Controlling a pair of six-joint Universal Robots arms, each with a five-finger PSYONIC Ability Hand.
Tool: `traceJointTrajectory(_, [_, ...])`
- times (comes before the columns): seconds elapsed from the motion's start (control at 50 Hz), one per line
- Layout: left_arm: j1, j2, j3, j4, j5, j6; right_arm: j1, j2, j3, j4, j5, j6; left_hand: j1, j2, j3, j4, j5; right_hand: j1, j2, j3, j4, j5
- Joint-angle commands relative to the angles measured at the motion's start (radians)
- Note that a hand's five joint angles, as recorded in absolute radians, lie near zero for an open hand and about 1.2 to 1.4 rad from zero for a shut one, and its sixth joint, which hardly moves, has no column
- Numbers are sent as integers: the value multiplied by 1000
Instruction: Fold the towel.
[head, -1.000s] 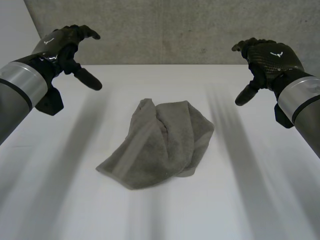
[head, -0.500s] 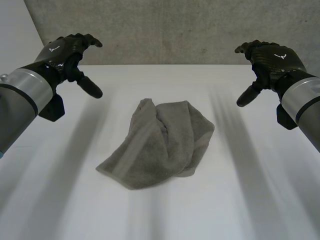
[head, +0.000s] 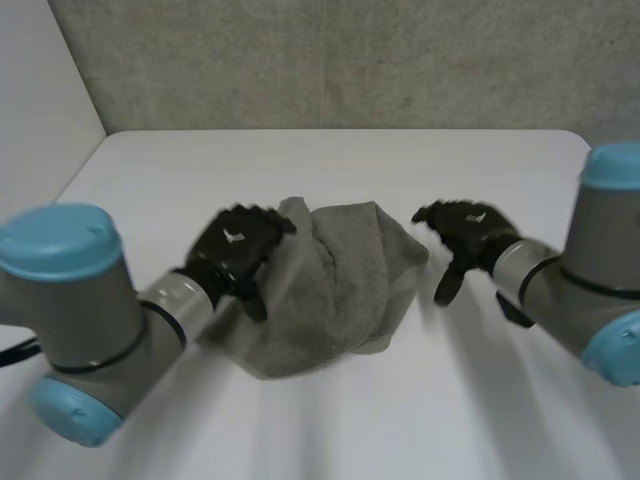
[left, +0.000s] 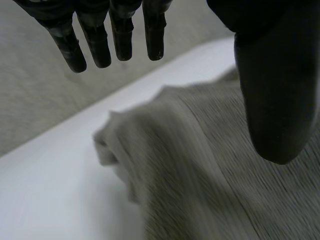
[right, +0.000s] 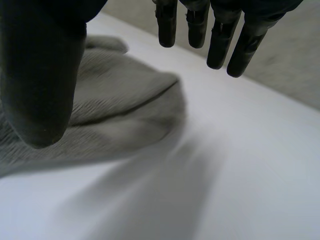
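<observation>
I have both hands spread open, empty — left hand (head: 235, 252) over one edge of the crumpled grey towel (head: 335, 290), right hand (head: 467, 235) just beside its opposite edge. White table (head: 330, 160) beneath them, grey wall (head: 330, 60) beyond the fingertips (left: 121, 42).

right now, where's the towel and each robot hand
towel (head: 340, 290), head view, on its crumpled middle
left robot hand (head: 235, 250), head view, back of hand
right robot hand (head: 468, 228), head view, back of hand

The towel (head: 340, 290) is plain grey, the table (head: 330, 160) white; the left hand (head: 235, 250) and the right hand (head: 470, 228) are black.
</observation>
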Motion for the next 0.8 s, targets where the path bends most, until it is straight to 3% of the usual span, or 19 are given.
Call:
traceJointTrajectory(0.02, [-39,-106,30,11,-1,105,50,114,17,-115,-29,-25,-74,-62,-58,-66,-44,-64,-71,-52,-76,-62])
traceJointTrajectory(0.1, [-43,-158,81,11,-5,146,60,151,23,-172,-24,-52,-74,-62,-58,-66,-44,-48,-55,-52,-76,-46])
traceJointTrajectory(0.14, [-43,-172,98,13,-6,149,65,183,20,-218,-21,-61,-65,-53,-58,-66,-35,203,196,-52,-76,205])
traceJointTrajectory(0.24, [-43,-205,125,16,-1,151,70,229,2,-242,-22,-66,31,44,-58,-66,62,535,528,-52,-76,537])
traceJointTrajectory(0.26, [-45,-215,132,16,-1,151,70,230,2,-242,-22,-66,223,236,-58,-66,254,536,529,-52,-76,538])
traceJointTrajectory(0.28, [-45,-223,139,16,-3,151,73,243,-6,-239,-21,-66,455,467,-58,-66,485,693,686,-52,-76,695])
traceJointTrajectory(0.3, [-45,-223,139,16,-3,151,77,248,-14,-238,-22,-65,457,469,-58,-66,487,939,932,-52,-76,941])
traceJointTrajectory(0.32, [-45,-225,147,16,-6,151,77,248,-14,-238,-22,-65,730,743,-58,-66,761,941,934,-52,-76,943])
traceJointTrajectory(0.34, [-45,-225,147,16,-6,151,77,240,-15,-236,-25,-54,733,745,-58,-66,763,1155,1148,-52,-76,1158])
traceJointTrajectory(0.38, [-45,-209,155,11,-11,134,73,220,-14,-233,-27,-48,1127,1140,-58,-66,1158,1157,1150,-52,-76,1160])
traceJointTrajectory(0.5, [-31,-119,142,13,-14,109,18,17,11,-229,-41,26,1129,1141,-58,-66,1159,1157,1150,-52,-76,1160])
traceJointTrajectory(0.58, [25,-45,139,16,-12,47,-53,-109,19,-221,-108,64,1129,1141,-58,-66,1159,1157,1150,-52,-76,1160])
traceJointTrajectory(0.64, [99,-24,142,16,-15,27,-84,-129,16,-209,-140,64,1129,1141,-58,-66,1159,1157,1150,-52,-76,1160])
traceJointTrajectory(0.68, [136,-17,144,14,-15,28,-160,-122,0,-169,-206,54,1129,1141,-58,-66,1159,1157,1150,-52,-76,1160])
traceJointTrajectory(0.76, [242,-17,139,4,-6,24,-225,-63,-29,-132,-242,18,1129,1141,-58,-66,1159,1157,1150,-52,-76,1160])
traceJointTrajectory(0.8, [256,-21,136,0,-6,17,-242,-30,-44,-117,-245,-15,1129,1141,-58,-66,1159,1157,1150,-52,-76,1160])
